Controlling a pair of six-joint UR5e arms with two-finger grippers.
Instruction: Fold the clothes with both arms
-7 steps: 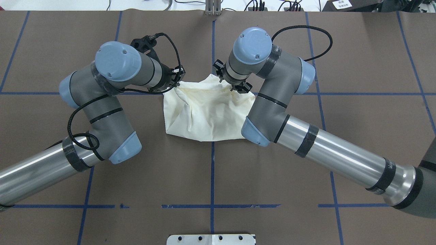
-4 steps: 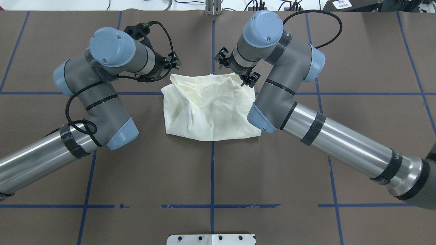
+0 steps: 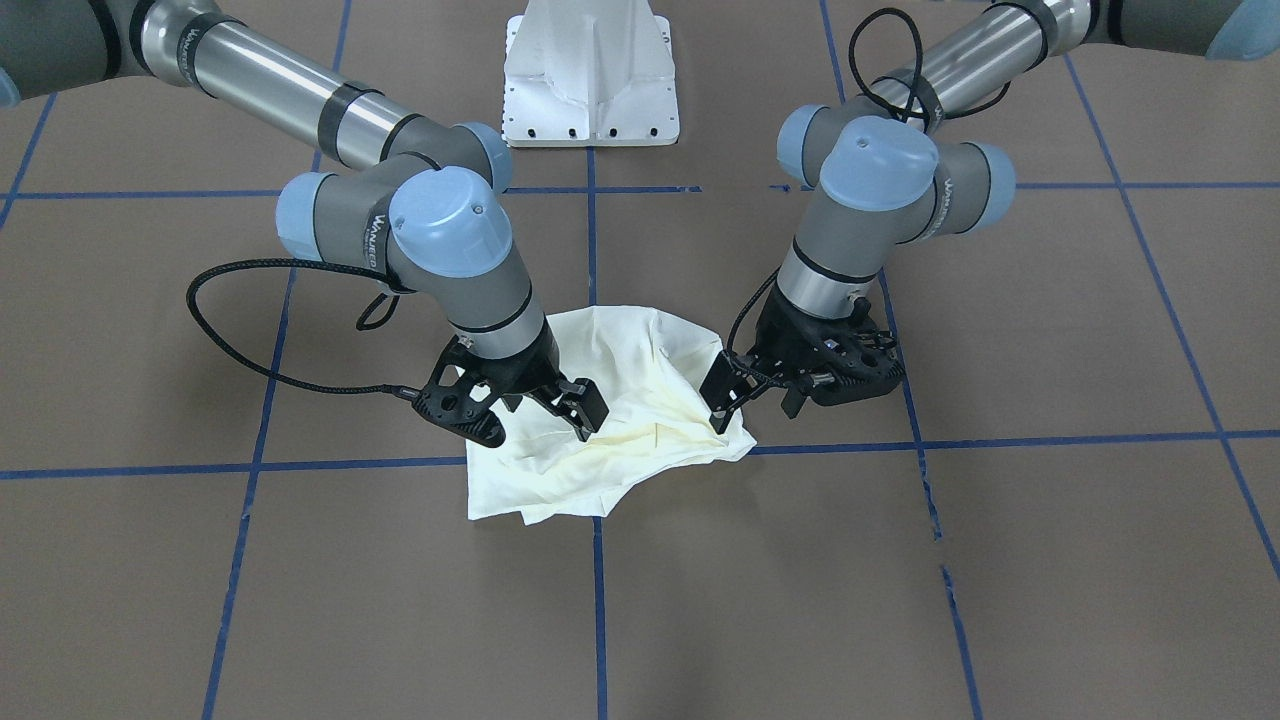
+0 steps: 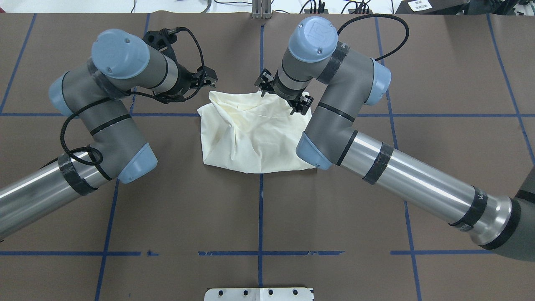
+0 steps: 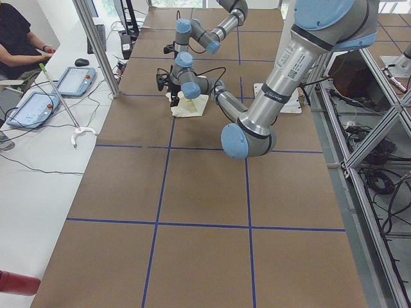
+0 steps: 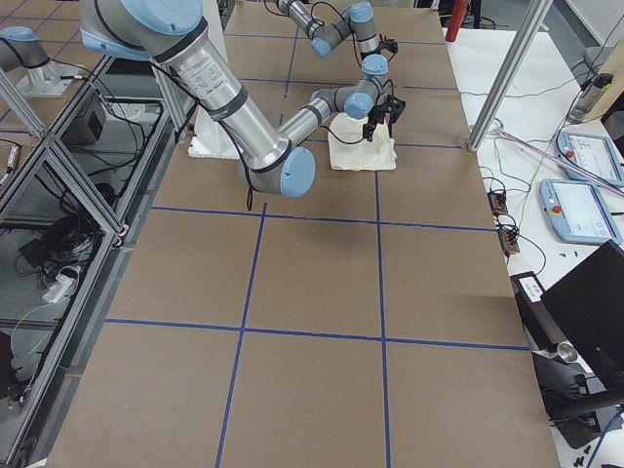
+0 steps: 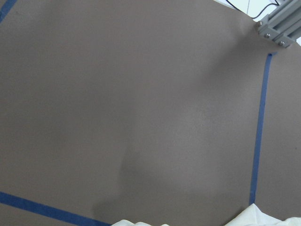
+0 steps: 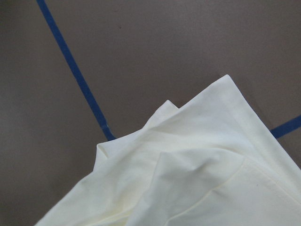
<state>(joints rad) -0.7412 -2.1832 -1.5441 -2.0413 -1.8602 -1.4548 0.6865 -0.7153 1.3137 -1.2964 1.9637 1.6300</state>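
Observation:
The cream shirt point(image 4: 255, 133) lies as a rumpled folded bundle at the table's middle, plain side up; no print shows. It also shows in the front view point(image 3: 620, 430). My left gripper point(image 4: 209, 77) is open and empty, just off the shirt's far left corner; in the front view point(image 3: 757, 392) it hovers beside the cloth. My right gripper point(image 4: 282, 94) is open and empty above the shirt's far edge, also seen from the front point(image 3: 535, 412). The right wrist view shows a shirt corner point(image 8: 202, 179) on the table. The left wrist view shows only the shirt's edge point(image 7: 263, 219).
The brown table point(image 4: 125, 200) carries blue tape lines point(image 4: 260, 217). The white pedestal base point(image 3: 590, 70) stands on the robot's side. An aluminium post point(image 4: 261, 10) and cables sit at the far edge. An operator point(image 5: 19, 38) and teach pendants point(image 5: 74, 80) are beyond the table.
Both grippers were at the shirt's far edge and have let go. The left arm has drawn back to the left. The right gripper rose, then came back over the far edge.

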